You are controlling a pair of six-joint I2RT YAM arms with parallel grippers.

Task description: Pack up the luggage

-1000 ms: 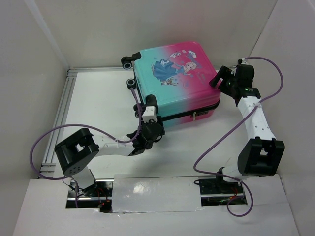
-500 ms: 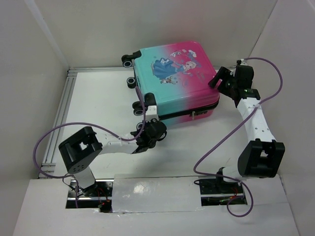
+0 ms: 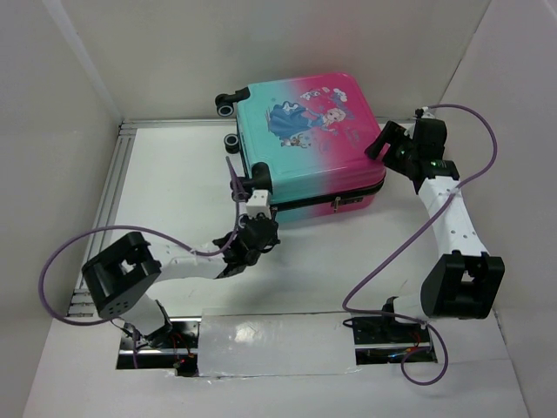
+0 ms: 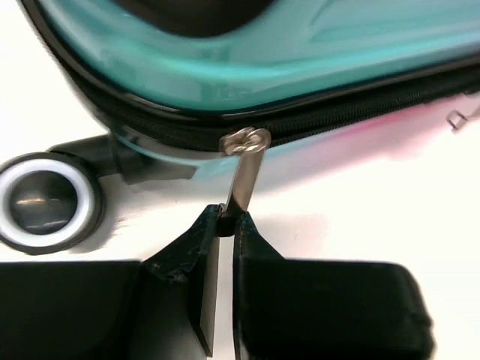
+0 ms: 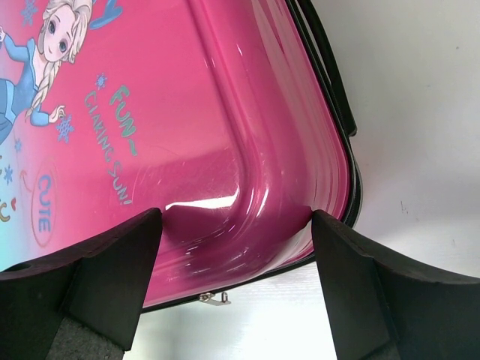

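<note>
The luggage (image 3: 309, 131) lies flat at the back of the table, its shell teal on the left and pink on the right, with a cartoon princess print. My left gripper (image 3: 259, 198) is at its near left corner, beside a black wheel (image 4: 46, 201). In the left wrist view the left gripper (image 4: 229, 217) is shut on a silver zipper pull (image 4: 244, 172) that hangs from the black zipper line. My right gripper (image 3: 383, 144) is at the luggage's right pink corner. In the right wrist view the right gripper (image 5: 236, 221) is open, with one finger on each side of that corner.
A second silver zipper pull (image 5: 214, 298) sticks out from the near pink edge. White walls enclose the table on the left, back and right. A metal rail (image 3: 109, 209) runs along the left side. Purple cables loop off both arms.
The left gripper has closed onto the zipper pull, and the left arm's elbow has swung left. The right arm has held still at the pink corner.
</note>
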